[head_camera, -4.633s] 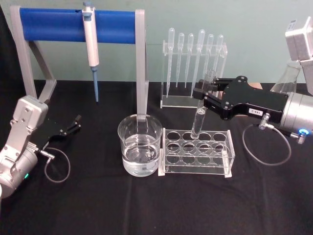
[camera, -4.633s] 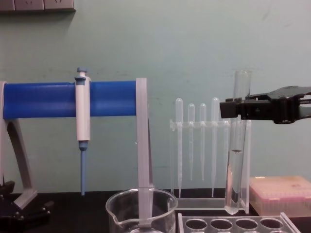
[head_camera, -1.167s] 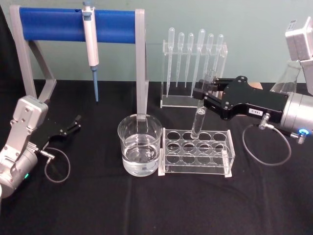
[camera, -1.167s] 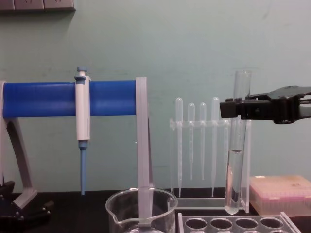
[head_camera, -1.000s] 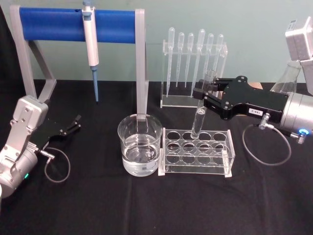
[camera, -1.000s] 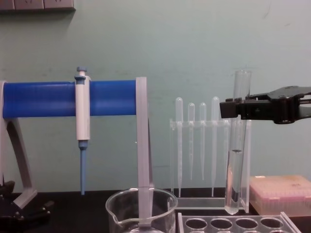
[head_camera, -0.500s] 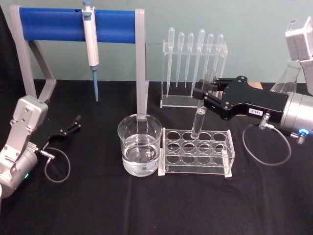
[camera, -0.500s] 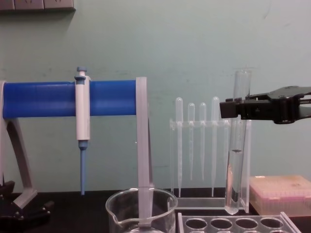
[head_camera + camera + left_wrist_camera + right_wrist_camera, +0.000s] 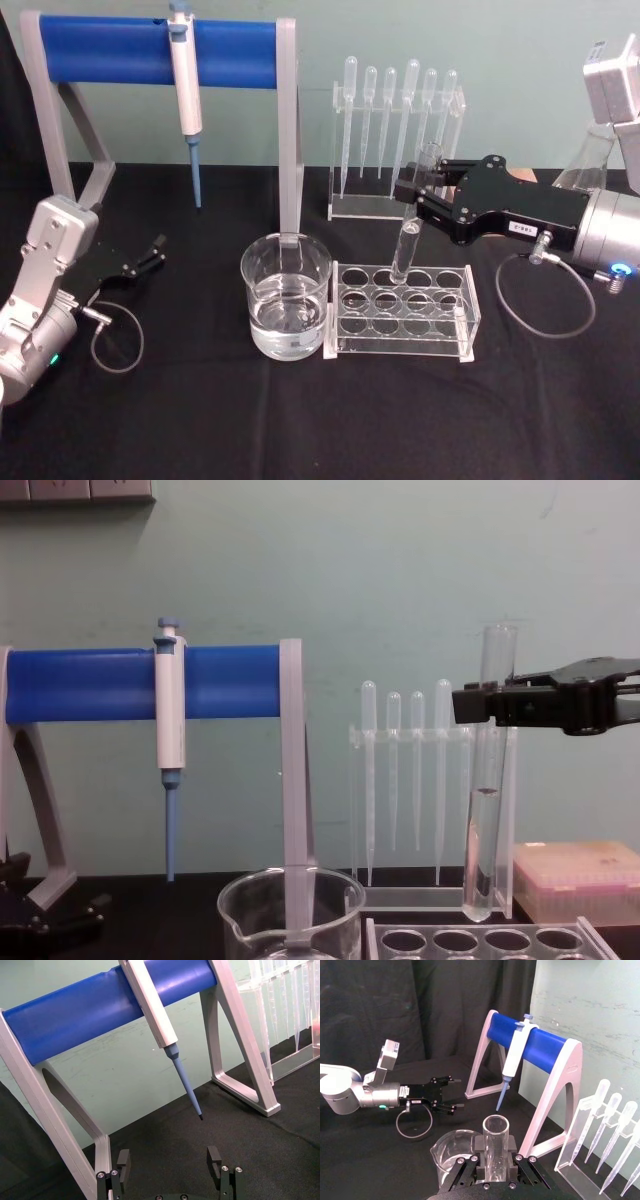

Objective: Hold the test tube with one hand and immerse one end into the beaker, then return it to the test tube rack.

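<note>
Nothing visible has shifted since the earlier frames. The right end effector (image 9: pixel 408 192) reaches in level from the right, its black jaws closed on the test tube (image 9: pixel 408 248) just below the rimmed mouth. The tube hangs upright over the back row of the test tube rack (image 9: pixel 400 346). In the chest view its round bottom (image 9: pixel 480 905) is just clear of the rack's top. The left end effector (image 9: pixel 155 250) is parked low at the left of the tabletop (image 9: pixel 300 430), fingers (image 9: pixel 215 1156) spread wide and empty. A white label on the right end effector carries writing too small to read. The beaker (image 9: pixel 287 290), part full of clear liquid, stands just left of the rack. Behind are a pipettor (image 9: pixel 185 85) hung on a blue-barred stand and a row of pipettes (image 9: pixel 390 100).
</note>
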`<state>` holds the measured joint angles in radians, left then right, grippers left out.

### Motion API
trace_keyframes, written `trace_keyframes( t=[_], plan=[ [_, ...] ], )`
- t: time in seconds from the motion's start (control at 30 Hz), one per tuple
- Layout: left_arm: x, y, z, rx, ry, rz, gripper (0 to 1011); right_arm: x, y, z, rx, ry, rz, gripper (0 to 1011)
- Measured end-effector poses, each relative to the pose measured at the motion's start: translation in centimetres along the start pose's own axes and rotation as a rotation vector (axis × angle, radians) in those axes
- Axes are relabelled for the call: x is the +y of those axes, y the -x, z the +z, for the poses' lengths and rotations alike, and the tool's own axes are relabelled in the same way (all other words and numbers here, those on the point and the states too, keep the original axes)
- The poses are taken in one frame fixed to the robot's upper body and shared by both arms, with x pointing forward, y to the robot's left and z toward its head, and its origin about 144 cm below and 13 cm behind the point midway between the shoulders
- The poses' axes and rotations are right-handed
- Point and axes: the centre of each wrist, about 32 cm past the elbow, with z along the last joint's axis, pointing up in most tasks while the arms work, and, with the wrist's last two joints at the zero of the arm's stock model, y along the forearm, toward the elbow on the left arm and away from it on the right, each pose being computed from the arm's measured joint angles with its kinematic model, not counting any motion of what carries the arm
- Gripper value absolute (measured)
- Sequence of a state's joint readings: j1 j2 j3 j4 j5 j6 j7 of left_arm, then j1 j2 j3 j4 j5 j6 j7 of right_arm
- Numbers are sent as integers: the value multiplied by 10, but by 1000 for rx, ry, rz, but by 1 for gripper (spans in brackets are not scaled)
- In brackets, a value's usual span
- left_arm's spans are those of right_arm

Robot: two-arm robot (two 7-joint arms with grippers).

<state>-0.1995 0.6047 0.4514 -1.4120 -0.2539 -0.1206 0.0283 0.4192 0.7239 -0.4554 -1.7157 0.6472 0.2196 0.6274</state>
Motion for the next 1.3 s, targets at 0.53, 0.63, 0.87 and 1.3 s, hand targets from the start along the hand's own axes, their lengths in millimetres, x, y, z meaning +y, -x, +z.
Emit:
trace_keyframes(
  t=[0.53, 0.63, 0.87, 1.3],
  plan=[
    [0, 0, 0, 0, 0, 0, 1000, 0, 0, 0, 0, 0, 0, 241],
    [0, 0, 0, 0, 0, 0, 1000, 0, 0, 0, 0, 0, 0, 241],
    [0, 0, 0, 0, 0, 0, 1000, 0, 0, 0, 0, 0, 0, 241],
    [0, 0, 0, 0, 0, 0, 1000, 16, -7, 16, -14, -36, 23, 241]
  ],
)
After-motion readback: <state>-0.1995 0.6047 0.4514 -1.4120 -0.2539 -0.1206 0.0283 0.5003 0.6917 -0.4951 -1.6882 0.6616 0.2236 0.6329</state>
